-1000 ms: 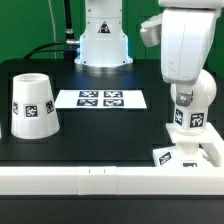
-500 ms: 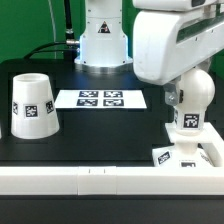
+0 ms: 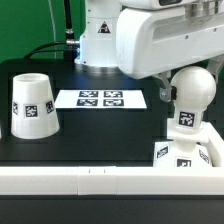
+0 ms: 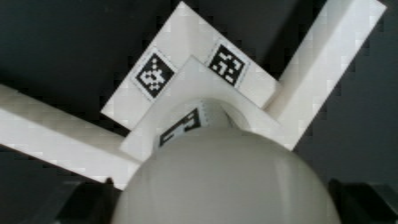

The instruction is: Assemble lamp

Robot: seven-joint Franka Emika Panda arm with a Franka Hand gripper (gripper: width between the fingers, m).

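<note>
The lamp's rounded bulb (image 3: 193,92) stands on its neck on the flat square base (image 3: 168,154) at the exterior view's right, by the front rail. The wrist view looks down on the bulb (image 4: 214,165) and the tagged base (image 4: 183,62). My gripper (image 4: 217,200) is over the bulb with a dark finger (image 4: 80,195) close on each side of it, and it looks shut on it. In the exterior view the arm hides most of the gripper. The tapered shade (image 3: 31,103) stands mouth down at the exterior view's left, apart from the gripper.
The marker board (image 3: 100,99) lies flat behind the middle of the black table. A white rail (image 3: 90,181) runs along the front and meets a side rail (image 4: 329,60) at the base's corner. The robot's pedestal (image 3: 100,40) stands at the back.
The arm's large white body has swung toward the exterior view's left and nearer the camera. The bulb stays in place but has turned slightly, and the base under it has shifted a little.
</note>
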